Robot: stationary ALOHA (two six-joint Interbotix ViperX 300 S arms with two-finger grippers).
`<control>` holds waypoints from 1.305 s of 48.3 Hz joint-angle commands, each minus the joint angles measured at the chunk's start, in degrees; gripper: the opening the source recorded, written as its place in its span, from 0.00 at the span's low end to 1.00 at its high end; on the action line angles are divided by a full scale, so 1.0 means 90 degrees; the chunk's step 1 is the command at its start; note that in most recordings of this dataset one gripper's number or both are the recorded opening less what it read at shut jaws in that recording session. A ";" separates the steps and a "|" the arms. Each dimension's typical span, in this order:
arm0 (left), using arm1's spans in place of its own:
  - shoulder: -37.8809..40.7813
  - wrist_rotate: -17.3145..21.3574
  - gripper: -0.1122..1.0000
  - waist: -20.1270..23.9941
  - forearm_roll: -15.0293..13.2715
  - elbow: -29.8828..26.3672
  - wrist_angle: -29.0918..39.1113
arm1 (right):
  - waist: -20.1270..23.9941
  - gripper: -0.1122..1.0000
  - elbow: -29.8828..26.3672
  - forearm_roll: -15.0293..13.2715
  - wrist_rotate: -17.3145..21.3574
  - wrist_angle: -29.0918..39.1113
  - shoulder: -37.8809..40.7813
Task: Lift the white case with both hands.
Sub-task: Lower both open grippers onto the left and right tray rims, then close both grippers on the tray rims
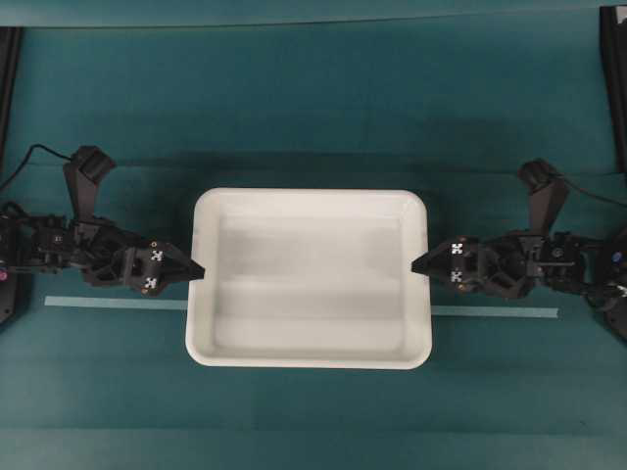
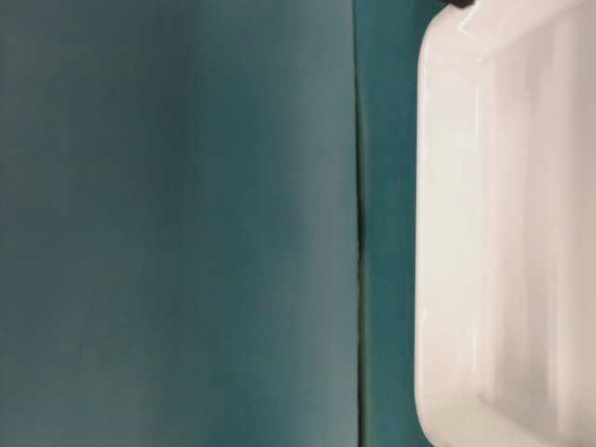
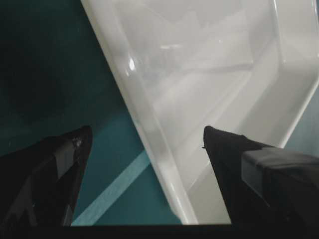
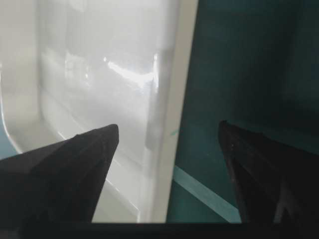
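L wrist cam: left gripper (image 3: 144,137) fingers spread wide, straddling the rim of the white case (image 3: 209,74), one tip inside, one over the teal cloth (image 3: 45,59). R wrist cam: right gripper (image 4: 168,130) likewise spread astride the opp. rim. Overhead: case sits mid-table, grippers at its 9 and 3 o'clock edges, pale tape strip (image 1: 495,312) running under it.

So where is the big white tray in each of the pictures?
Overhead: the white case sits in the middle, between both grippers.
Table-level: it fills the right edge; only one side shows.
Left wrist: its rim runs slantwise between the open fingers.
Right wrist: its rim runs top to bottom between the open fingers.
Shared landmark: the pale tape strip on the green cloth, also seen from both wrists.
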 commanded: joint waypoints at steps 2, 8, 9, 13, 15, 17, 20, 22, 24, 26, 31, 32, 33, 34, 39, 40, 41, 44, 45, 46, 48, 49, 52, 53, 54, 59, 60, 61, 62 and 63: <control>0.0195 0.0010 0.96 0.0039 0.0020 -0.0137 -0.0059 | 0.0010 0.88 -0.0156 -0.0010 0.0010 -0.0059 0.0215; 0.0205 0.0010 0.96 0.0039 0.0020 -0.0117 -0.0059 | 0.0010 0.88 -0.0166 -0.0010 0.0039 -0.0049 0.0205; 0.0205 0.0010 0.96 0.0039 0.0020 -0.0117 -0.0059 | 0.0010 0.88 -0.0156 -0.0010 0.0049 -0.0039 0.0205; 0.0205 0.0010 0.95 0.0039 0.0020 -0.0098 -0.0059 | 0.0010 0.87 -0.0176 -0.0020 0.0098 -0.0039 0.0205; 0.0205 0.0020 0.95 0.0039 0.0020 -0.0098 -0.0059 | 0.0010 0.87 -0.0186 -0.0020 0.0137 -0.0039 0.0195; 0.0205 0.0020 0.94 0.0039 0.0020 -0.0098 -0.0059 | 0.0010 0.87 -0.0195 -0.0020 0.0186 -0.0049 0.0205; 0.0215 0.0020 0.93 0.0039 0.0020 -0.0098 -0.0049 | 0.0020 0.86 -0.0205 -0.0029 0.0244 -0.0039 0.0186; 0.0215 0.0020 0.92 0.0039 0.0020 -0.0107 -0.0059 | 0.0039 0.85 -0.0205 -0.0059 0.0273 -0.0059 0.0166; 0.0215 0.0020 0.90 0.0039 0.0020 -0.0117 -0.0059 | 0.0039 0.84 -0.0205 -0.0098 0.0322 -0.0059 0.0127; 0.0215 0.0020 0.88 0.0039 0.0020 -0.0127 -0.0059 | 0.0029 0.82 -0.0205 -0.0098 0.0381 -0.0039 0.0068; 0.0215 0.0020 0.77 0.0020 0.0020 -0.0146 -0.0059 | 0.0020 0.67 -0.0205 -0.0098 0.0625 0.0000 0.0020; 0.0215 0.0020 0.74 0.0020 0.0010 -0.0146 -0.0049 | 0.0020 0.63 -0.0205 -0.0098 0.0674 0.0020 0.0010; 0.0215 0.0020 0.70 0.0020 0.0020 -0.0156 -0.0049 | 0.0020 0.59 -0.0205 -0.0088 0.0723 0.0039 0.0010; 0.0215 0.0020 0.66 0.0020 0.0010 -0.0156 -0.0029 | 0.0020 0.54 -0.0205 -0.0098 0.0781 0.0068 0.0010; 0.0215 0.0000 0.41 0.0020 0.0010 -0.0166 0.0020 | 0.0020 0.31 -0.0225 -0.0107 0.0957 0.0264 0.0010; 0.0215 -0.0010 0.36 0.0020 0.0010 -0.0176 0.0029 | 0.0020 0.27 -0.0225 -0.0117 0.0967 0.0303 0.0010; 0.0205 -0.0020 0.31 0.0029 0.0010 -0.0176 0.0068 | 0.0020 0.24 -0.0244 -0.0107 0.0967 0.0352 0.0010; 0.0195 -0.0029 0.21 0.0029 0.0020 -0.0176 0.0156 | 0.0020 0.20 -0.0283 -0.0107 0.0967 0.0488 0.0010; 0.0186 -0.0029 0.19 0.0020 0.0010 -0.0186 0.0186 | 0.0020 0.20 -0.0303 -0.0107 0.0967 0.0576 0.0010; 0.0186 -0.0039 0.19 0.0029 0.0020 -0.0186 0.0225 | 0.0020 0.20 -0.0313 -0.0107 0.0967 0.0635 0.0010; 0.0186 -0.0039 0.19 0.0020 0.0020 -0.0195 0.0293 | 0.0010 0.20 -0.0342 -0.0107 0.0967 0.0742 0.0010; 0.0176 -0.0039 0.19 0.0029 0.0020 -0.0205 0.0332 | 0.0010 0.20 -0.0352 -0.0117 0.0967 0.0781 0.0010; 0.0146 -0.0039 0.19 0.0029 0.0020 -0.0215 0.0420 | 0.0010 0.20 -0.0371 -0.0117 0.0967 0.0879 0.0010; 0.0137 -0.0049 0.19 0.0020 0.0010 -0.0234 0.0449 | 0.0010 0.20 -0.0371 -0.0117 0.0967 0.0908 0.0010; 0.0127 -0.0049 0.19 0.0029 0.0020 -0.0244 0.0479 | 0.0000 0.20 -0.0371 -0.0117 0.0967 0.0918 0.0000; 0.0078 -0.0107 0.19 0.0020 0.0010 -0.0283 0.0654 | -0.0010 0.20 -0.0400 -0.0117 0.0967 0.0977 0.0000; 0.0049 -0.0137 0.19 0.0029 0.0020 -0.0303 0.0742 | -0.0010 0.20 -0.0410 -0.0117 0.0967 0.0986 -0.0010; 0.0039 -0.0156 0.19 0.0020 0.0020 -0.0322 0.0801 | -0.0010 0.20 -0.0410 -0.0107 0.0967 0.1006 -0.0020; 0.0010 -0.0186 0.19 0.0020 0.0020 -0.0332 0.0859 | -0.0010 0.20 -0.0430 -0.0107 0.0977 0.1035 -0.0029; -0.0029 -0.0215 0.19 0.0020 0.0020 -0.0352 0.0918 | -0.0020 0.20 -0.0439 -0.0117 0.0977 0.1045 -0.0049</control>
